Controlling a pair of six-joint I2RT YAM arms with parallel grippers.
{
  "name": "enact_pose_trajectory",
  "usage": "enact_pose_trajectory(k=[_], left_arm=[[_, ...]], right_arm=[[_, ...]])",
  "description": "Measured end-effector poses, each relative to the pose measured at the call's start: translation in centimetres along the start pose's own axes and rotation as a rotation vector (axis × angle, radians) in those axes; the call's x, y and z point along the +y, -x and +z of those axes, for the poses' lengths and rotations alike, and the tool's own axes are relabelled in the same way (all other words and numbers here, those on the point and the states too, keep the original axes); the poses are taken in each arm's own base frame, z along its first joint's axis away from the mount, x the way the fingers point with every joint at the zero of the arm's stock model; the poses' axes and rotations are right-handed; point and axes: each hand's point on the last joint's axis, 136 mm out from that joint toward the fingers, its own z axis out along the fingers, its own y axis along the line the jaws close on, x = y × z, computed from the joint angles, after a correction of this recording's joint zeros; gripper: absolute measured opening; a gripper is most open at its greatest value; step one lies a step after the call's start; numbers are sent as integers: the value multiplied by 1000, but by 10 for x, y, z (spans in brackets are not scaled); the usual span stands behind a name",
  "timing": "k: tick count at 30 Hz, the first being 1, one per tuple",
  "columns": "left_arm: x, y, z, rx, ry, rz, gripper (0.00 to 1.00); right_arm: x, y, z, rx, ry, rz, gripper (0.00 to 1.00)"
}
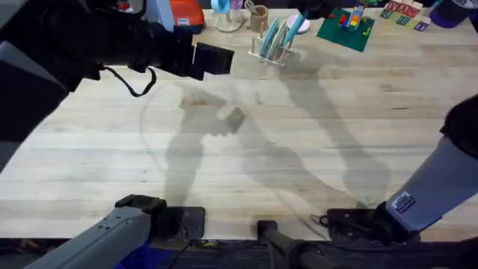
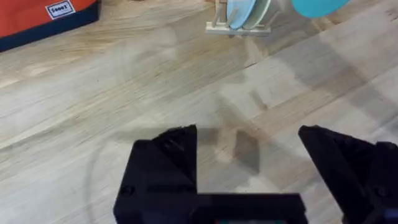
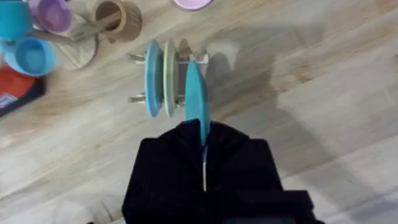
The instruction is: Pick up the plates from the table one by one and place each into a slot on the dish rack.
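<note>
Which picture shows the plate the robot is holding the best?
The right wrist view: the held plate stands edge-on between the right gripper's fingers, just above the rack. The left wrist view catches part of it; overhead it is small and far.

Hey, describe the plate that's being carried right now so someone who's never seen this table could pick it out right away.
Look to the far edge of the wooden table, where the small pale dish rack already holds two plates upright. The turquoise plate hangs edge-on over the right end of that rack. Unlike the racked ones, it is clamped in the right tool.

Robot lab bench (butcher-block table, toy cups).
</note>
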Motion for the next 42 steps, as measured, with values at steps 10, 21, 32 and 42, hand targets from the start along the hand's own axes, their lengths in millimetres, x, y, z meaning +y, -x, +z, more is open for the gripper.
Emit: enact_pose_trajectory(k=[10, 21, 32, 42], left_arm=[[0, 0, 0, 0, 0, 0, 995], [0, -1, 0, 5, -1, -1, 995], [0, -3, 0, 14, -2, -5, 995], [0, -3, 0, 14, -2, -5, 995]], right_arm=[[5, -6, 22, 18, -23, -6, 29], [8, -4, 26, 11, -15, 0, 29], [5, 1, 28, 8, -20, 11, 29], [5, -9, 58, 41, -63, -2, 29]])
